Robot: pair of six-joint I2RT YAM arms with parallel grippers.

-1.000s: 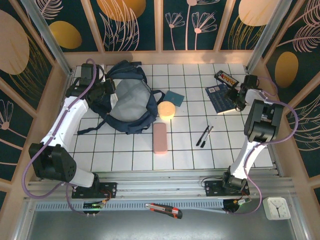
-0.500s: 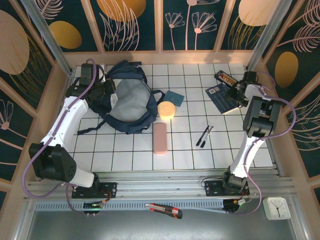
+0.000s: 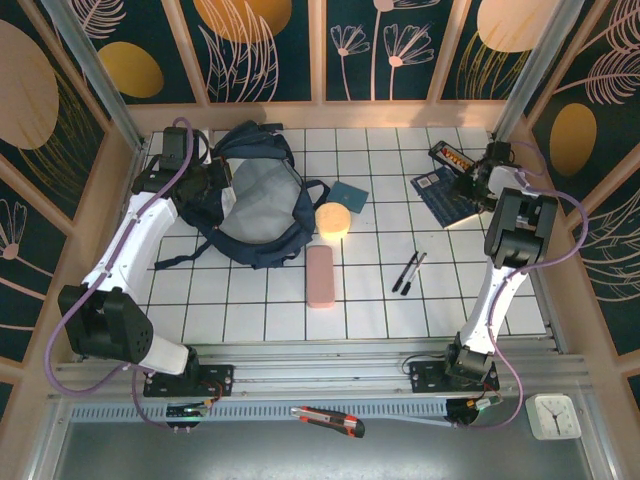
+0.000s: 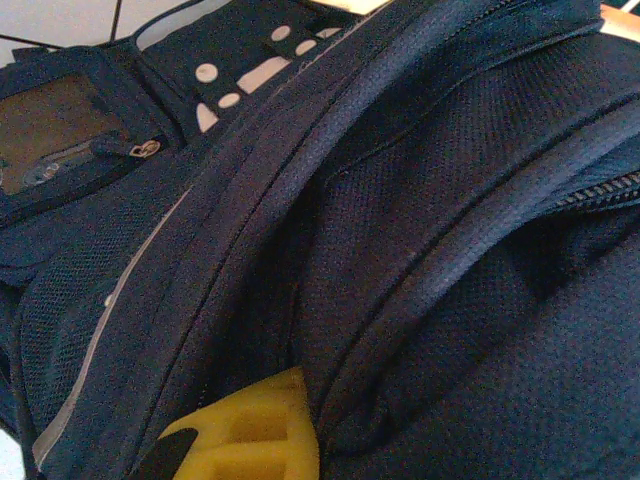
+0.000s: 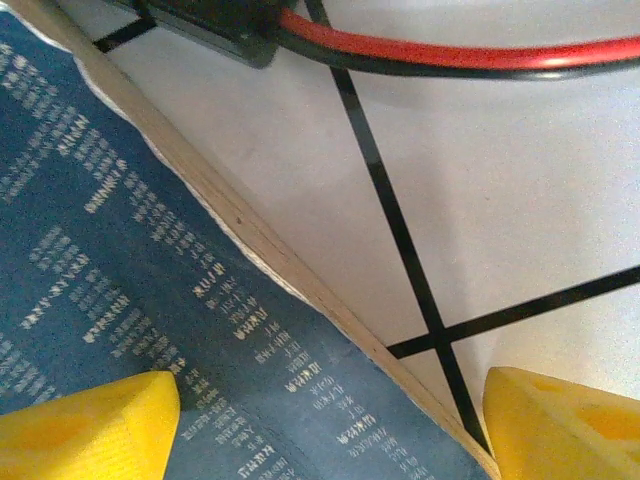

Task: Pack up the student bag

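Note:
The student bag (image 3: 255, 205), dark navy with its grey lining showing through the open mouth, lies at the back left of the table. My left gripper (image 3: 212, 187) is at its left rim and is shut on a fold of the navy fabric (image 4: 420, 230). One yellow finger (image 4: 250, 435) is tucked under that fold. My right gripper (image 3: 468, 187) hangs open over the far right corner of a blue book (image 3: 436, 193). In the right wrist view one fingertip (image 5: 95, 425) is above the book's cover (image 5: 150, 270) and the other above bare table, with the gripper (image 5: 330, 430) straddling the book's edge.
A yellow round object (image 3: 332, 219), a teal square (image 3: 349, 194), a pink case (image 3: 319, 275) and two pens (image 3: 409, 271) lie mid-table. A black and orange device (image 3: 450, 155) with a red cable (image 5: 450, 55) sits behind the book. Wooden walls stand close by.
My right gripper has shifted a little toward the back wall over the book's corner and opened slightly wider. The left arm and the bag have stayed still.

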